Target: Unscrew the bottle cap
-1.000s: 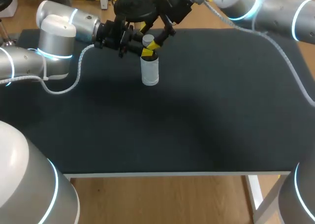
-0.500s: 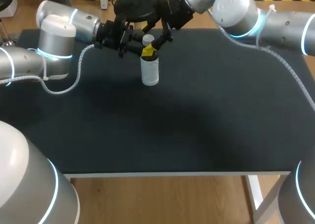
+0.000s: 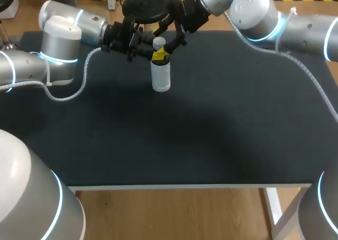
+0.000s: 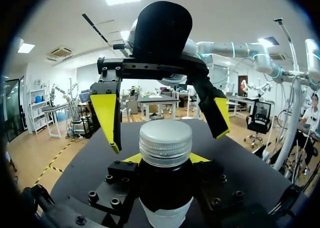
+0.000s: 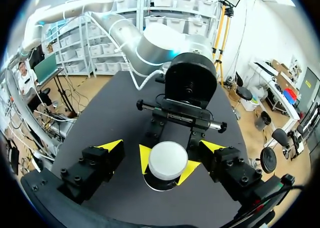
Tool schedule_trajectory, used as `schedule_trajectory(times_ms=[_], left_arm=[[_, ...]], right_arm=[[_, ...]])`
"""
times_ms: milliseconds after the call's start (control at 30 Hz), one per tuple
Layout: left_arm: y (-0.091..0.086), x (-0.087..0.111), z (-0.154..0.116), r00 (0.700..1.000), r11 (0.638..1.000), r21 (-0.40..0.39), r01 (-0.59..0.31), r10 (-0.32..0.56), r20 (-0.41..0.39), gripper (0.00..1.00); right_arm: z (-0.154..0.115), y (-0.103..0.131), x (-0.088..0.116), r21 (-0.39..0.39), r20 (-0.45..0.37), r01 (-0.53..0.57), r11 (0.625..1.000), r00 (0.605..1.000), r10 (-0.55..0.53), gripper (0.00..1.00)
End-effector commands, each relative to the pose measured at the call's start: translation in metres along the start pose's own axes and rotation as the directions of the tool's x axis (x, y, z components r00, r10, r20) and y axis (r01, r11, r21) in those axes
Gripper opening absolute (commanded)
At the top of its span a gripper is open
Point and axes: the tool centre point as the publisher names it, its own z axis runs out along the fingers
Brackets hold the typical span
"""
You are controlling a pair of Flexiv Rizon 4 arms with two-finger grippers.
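Observation:
A dark bottle [image 3: 160,77] with a white label stands upright at the back of the black table [image 3: 222,118]. Its ribbed pale cap [image 3: 158,41] is on. My left gripper [image 3: 157,56] comes in level from the left and is shut on the bottle [image 4: 165,188] just under the cap [image 4: 165,143]. From above, my right gripper [image 3: 168,37] hangs open over the cap [image 5: 167,160]. Its yellow fingertips [image 4: 109,120] stand on either side of the cap with a gap, touching nothing. In the right wrist view the left gripper [image 5: 167,164] shows yellow tips hugging the bottle below the cap.
A round black base [image 3: 143,1] stands just behind the table's back edge, near both grippers. The left arm's white cable [image 3: 79,89] lies looped on the table's left part.
My right arm's wrist has turned and its gripper has shifted a little left above the cap. The left gripper and the bottle have stayed put.

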Motion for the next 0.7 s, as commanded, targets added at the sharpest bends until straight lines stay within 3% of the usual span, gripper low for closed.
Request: schedule_trajectory(times_ms=[33,233,267,300,467,533,700], left_arm=[[0.0003,0.0000,0.0001,1.000,1.000,0.000,0.000,0.000,-0.001,0.00],[0.0003,0.0000,0.0001,1.000,1.000,0.000,0.000,0.000,-0.001,0.00],[0.0003,0.0000,0.0001,1.000,1.000,0.000,0.000,0.000,-0.001,0.00],[0.0003,0.0000,0.0001,1.000,1.000,0.000,0.000,0.000,-0.001,0.00],[0.0003,0.0000,0.0001,1.000,1.000,0.000,0.000,0.000,-0.001,0.00],[0.0003,0.0000,0.0001,1.000,1.000,0.000,0.000,0.000,-0.001,0.00],[0.0003,0.0000,0.0001,1.000,1.000,0.000,0.000,0.000,-0.001,0.00]], right_arm=[[0.0009,0.0003,-0.0042,0.002,-0.013,-0.003,1.000,1.000,0.003,1.00],[0.0012,0.0002,-0.0042,0.003,-0.018,-0.003,1.000,1.000,0.004,0.98],[0.0013,0.0003,-0.0042,0.003,-0.019,-0.003,1.000,1.000,0.003,0.60],[0.0013,0.0003,-0.0041,0.003,-0.020,-0.002,1.000,1.000,0.002,0.45],[0.0016,0.0002,-0.0037,0.004,-0.023,0.000,1.000,1.000,0.000,0.06],[0.0016,0.0001,-0.0037,0.005,-0.024,0.001,1.000,1.000,-0.001,0.00],[0.0015,0.0000,-0.0037,0.009,-0.030,0.005,1.000,1.000,-0.004,0.00]])
